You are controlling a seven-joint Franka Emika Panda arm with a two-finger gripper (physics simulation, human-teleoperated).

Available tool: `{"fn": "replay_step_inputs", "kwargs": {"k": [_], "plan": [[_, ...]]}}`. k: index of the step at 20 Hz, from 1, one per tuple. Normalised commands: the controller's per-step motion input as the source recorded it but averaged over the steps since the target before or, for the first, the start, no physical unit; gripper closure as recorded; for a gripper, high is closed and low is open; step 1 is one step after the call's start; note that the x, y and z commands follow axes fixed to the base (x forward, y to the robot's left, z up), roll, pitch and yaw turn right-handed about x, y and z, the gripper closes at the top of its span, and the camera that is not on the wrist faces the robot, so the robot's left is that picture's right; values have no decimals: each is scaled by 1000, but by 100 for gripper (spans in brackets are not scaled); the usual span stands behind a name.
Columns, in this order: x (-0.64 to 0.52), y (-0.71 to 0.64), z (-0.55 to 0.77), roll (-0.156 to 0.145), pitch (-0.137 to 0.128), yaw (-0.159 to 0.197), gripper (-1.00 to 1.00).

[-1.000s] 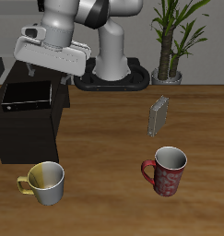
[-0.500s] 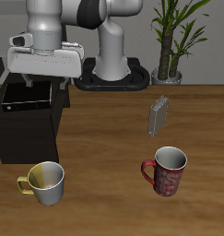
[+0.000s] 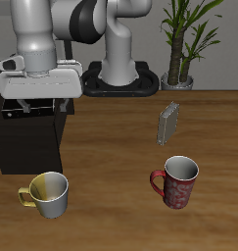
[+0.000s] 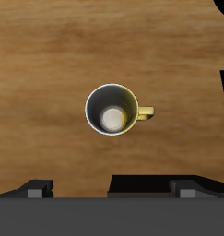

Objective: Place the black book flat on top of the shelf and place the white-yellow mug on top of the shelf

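Observation:
The white-yellow mug (image 3: 48,194) stands upright on the table near the front edge, in front of the shelf (image 3: 30,147). In the wrist view the mug (image 4: 113,108) lies straight below the camera, yellow handle sideways. The black book (image 3: 8,107) lies flat on the shelf's top, mostly hidden behind my hand. My gripper (image 3: 39,104) is open and empty, high above the mug, at about the height of the shelf's top. Its two fingertips (image 4: 35,189) show far apart with nothing between them.
A red patterned mug (image 3: 176,182) stands near the front edge, away from the shelf. A grey ribbed block (image 3: 169,123) stands upright farther back. A potted plant (image 3: 179,44) is at the table's back beside the robot's base.
My hand has swung from above the shelf's back toward the table's front and come lower. It now hangs over the white-yellow mug. The book and mugs have not moved.

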Motion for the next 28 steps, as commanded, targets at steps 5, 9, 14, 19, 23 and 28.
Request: {"fn": "replay_step_inputs", "kwargs": {"k": [5, 9, 14, 19, 23, 28], "plan": [[265, -268, -173, -3, -14, 0, -100], [207, -72, -220, -26, -4, 36, -100], [263, 159, -458, -15, 7, 51, -100], [125, 335, -268, -27, -18, 32, -100], [134, 481, -173, -32, -13, 35, -100], [134, 332, -177, 4, 23, 34, -100]]}}
